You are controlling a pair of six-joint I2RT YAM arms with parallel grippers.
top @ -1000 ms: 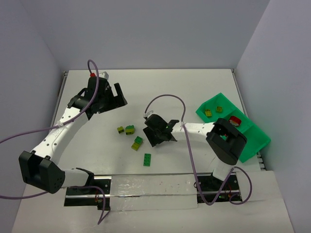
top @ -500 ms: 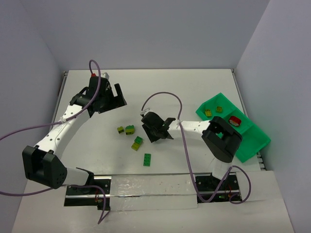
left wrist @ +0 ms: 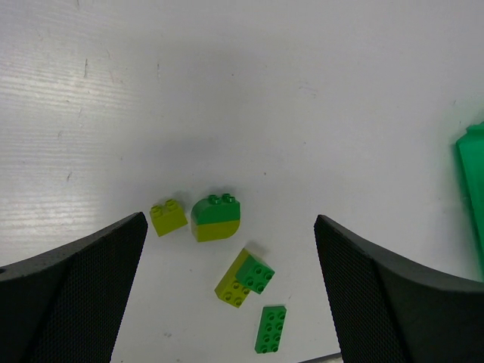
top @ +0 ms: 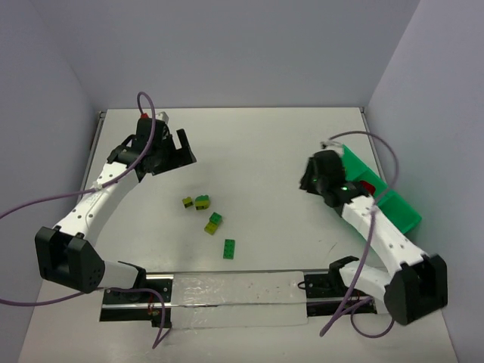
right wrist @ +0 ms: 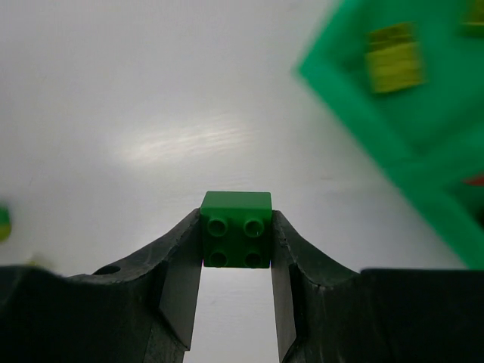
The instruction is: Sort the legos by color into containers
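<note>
My right gripper [top: 312, 178] is shut on a dark green four-stud lego [right wrist: 236, 229] and hangs above the table at the left corner of the bright green tray [top: 395, 210]. The wrist view shows the tray [right wrist: 355, 102] ahead to the right, with a yellow-green lego [right wrist: 393, 57] lying in one compartment. A red lego [top: 367, 186] lies in another. My left gripper [top: 178, 150] is open, high over the loose legos: a small yellow-green one [left wrist: 168, 217], a green-on-yellow rounded one [left wrist: 215, 218], a green-on-yellow stack [left wrist: 244, 277] and a flat dark green one [left wrist: 270, 329].
The loose legos lie in a cluster at the table's middle left [top: 208, 219]. Purple cables loop off both arms. The tray sits against the table's right edge, and its left wall [left wrist: 473, 189] shows at the edge of the left wrist view.
My right gripper closed on the dark green lego at mid-table and swung right with it to the tray's corner. The left arm has barely moved.
</note>
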